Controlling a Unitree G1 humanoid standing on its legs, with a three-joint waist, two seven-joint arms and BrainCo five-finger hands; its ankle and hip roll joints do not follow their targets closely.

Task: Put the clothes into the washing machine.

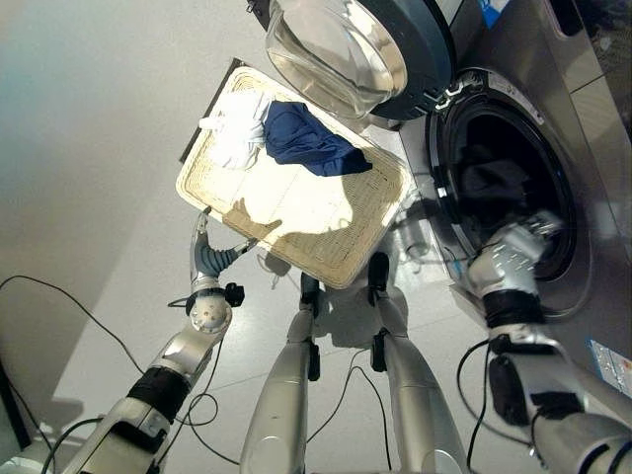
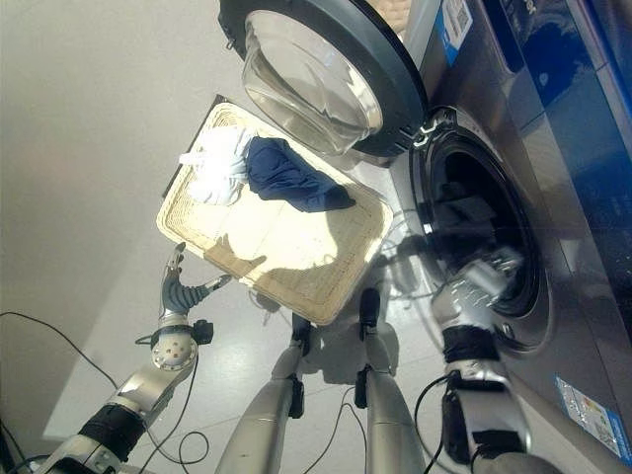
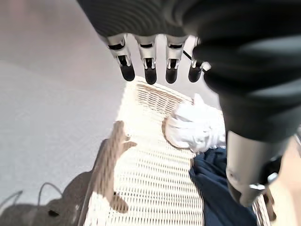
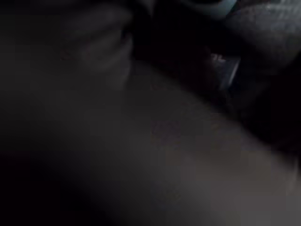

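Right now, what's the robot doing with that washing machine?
It's loading laundry. The right hand reaches into the washer, whose door is swung open; something dark lies in the drum, and the fingers are hidden there. The left hand hovers open at the near edge of the basket on the floor. A blue garment and a white one are still in the basket.

My left arm reaches forward and low, its left hand (image 1: 209, 259) raised with fingers straight and thumb spread wide. My right arm stretches ahead to the right; the right hand (image 1: 523, 247) is partly hidden, fingers unreadable.
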